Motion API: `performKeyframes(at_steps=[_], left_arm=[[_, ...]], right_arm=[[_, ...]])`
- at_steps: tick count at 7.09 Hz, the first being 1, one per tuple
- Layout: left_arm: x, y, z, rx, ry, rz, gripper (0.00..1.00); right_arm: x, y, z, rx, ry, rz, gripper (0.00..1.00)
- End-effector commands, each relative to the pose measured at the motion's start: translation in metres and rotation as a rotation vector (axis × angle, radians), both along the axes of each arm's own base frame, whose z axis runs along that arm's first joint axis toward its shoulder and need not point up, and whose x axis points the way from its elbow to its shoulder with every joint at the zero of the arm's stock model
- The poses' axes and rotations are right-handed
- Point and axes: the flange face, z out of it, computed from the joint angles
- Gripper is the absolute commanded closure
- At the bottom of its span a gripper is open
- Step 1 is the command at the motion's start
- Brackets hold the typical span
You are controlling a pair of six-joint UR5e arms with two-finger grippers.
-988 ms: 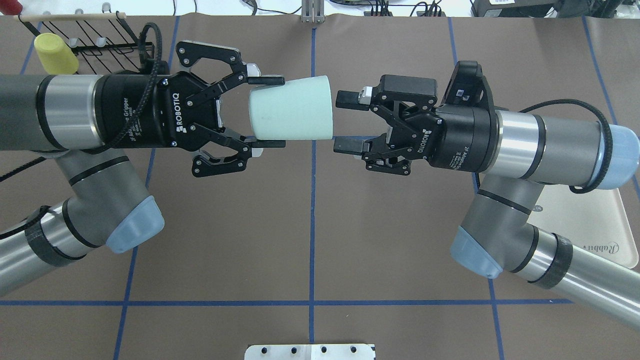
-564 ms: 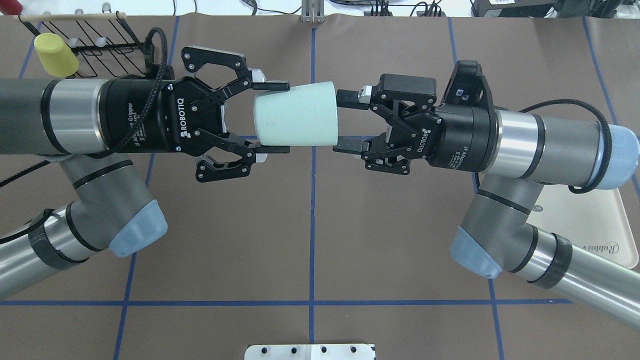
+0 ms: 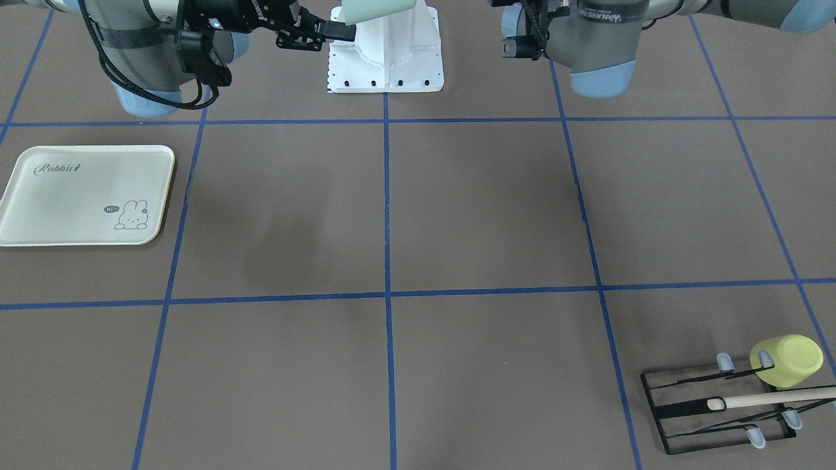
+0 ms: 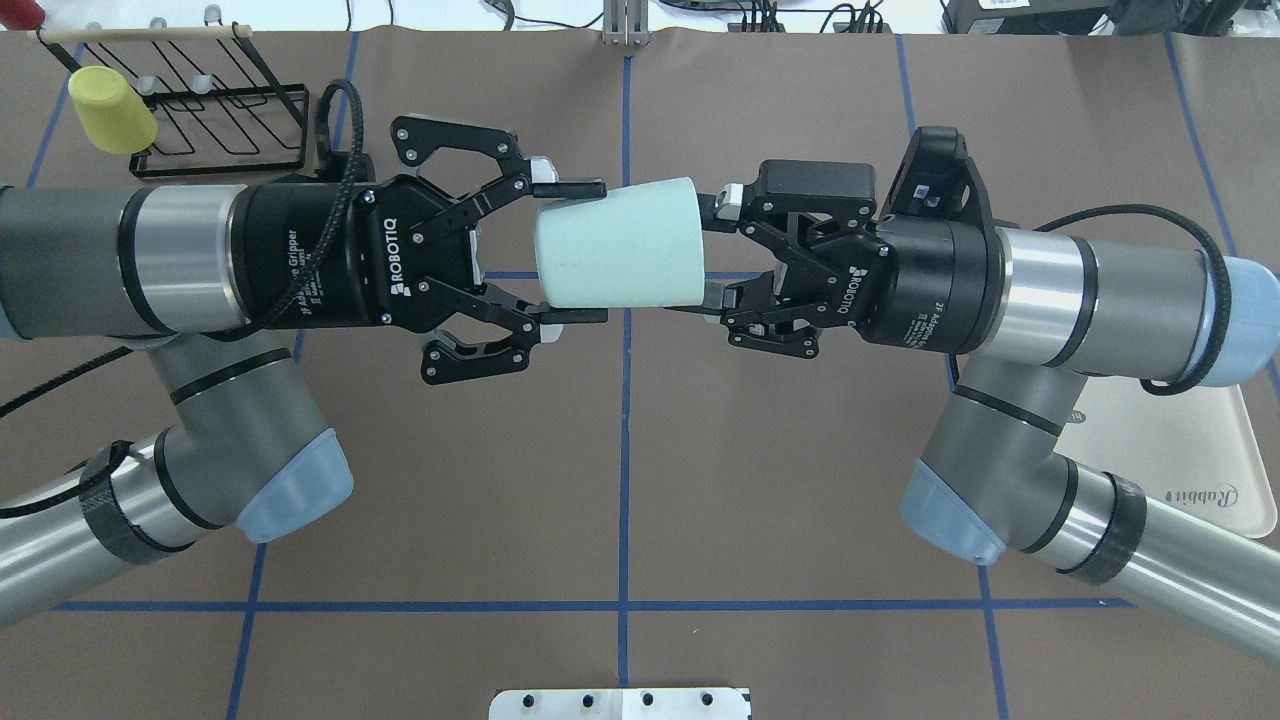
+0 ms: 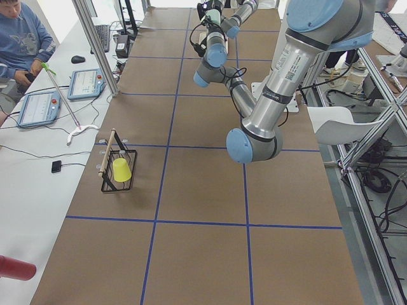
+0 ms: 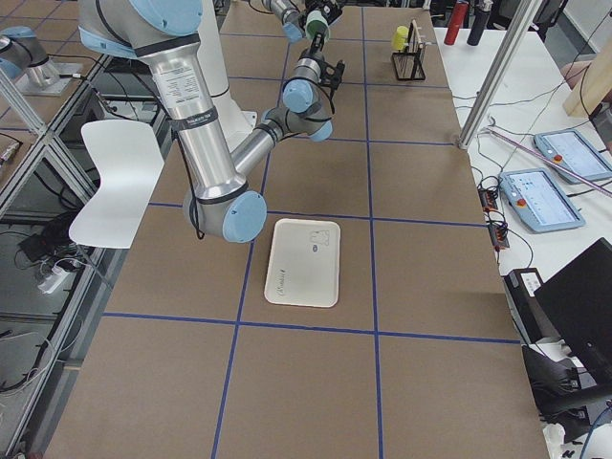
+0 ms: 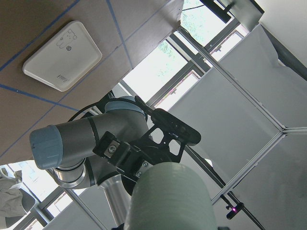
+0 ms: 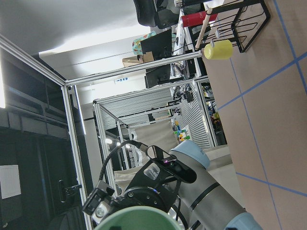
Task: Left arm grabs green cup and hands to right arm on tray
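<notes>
The pale green cup (image 4: 620, 245) hangs on its side high above the table's middle, rim toward the right arm. My left gripper (image 4: 575, 252) is shut on the cup's narrow base end. My right gripper (image 4: 712, 250) is open, with its fingertips at the cup's rim; whether they touch it I cannot tell. The cup's edge shows at the top of the front-facing view (image 3: 372, 8), its base in the left wrist view (image 7: 170, 196) and its rim in the right wrist view (image 8: 139, 220). The cream Rabbit tray (image 4: 1180, 450) lies on the table under the right arm.
A yellow-green mug (image 4: 110, 108) hangs on a black wire rack (image 4: 230, 110) at the far left corner. The tray also shows in the front-facing view (image 3: 85, 196). A white base plate (image 3: 385, 65) sits at the robot's edge. An operator (image 5: 19, 38) sits beside the table.
My left arm has carried the cup to the right and slightly toward the robot, bringing its rim up to the right gripper's fingertips. The right arm has barely moved.
</notes>
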Motion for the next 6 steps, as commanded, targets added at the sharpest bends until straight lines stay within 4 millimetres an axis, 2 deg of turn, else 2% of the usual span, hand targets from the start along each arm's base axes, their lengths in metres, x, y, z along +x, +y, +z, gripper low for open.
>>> performKeyframes(at_steps=[1,3,5,6], left_arm=[[0.0030,0.0019,-0.0005,-0.003,0.004,0.000,1.00],[0.0030,0.0019,-0.0005,-0.003,0.004,0.000,1.00],[0.0041,0.0020,-0.0001,-0.004,0.003,0.002,1.00],[0.0037,0.0023,0.0003,-0.005,0.003,0.003,0.81]], right_arm=[[-0.0020,0.0053,0.0022,0.005,-0.007,-0.012,0.40],[-0.0009,0.0087,0.0006,0.011,-0.014,-0.017,0.64],[0.0004,0.0106,-0.0012,0.014,-0.019,-0.018,0.73],[0.0024,0.0119,-0.0016,0.016,-0.022,-0.018,0.88]])
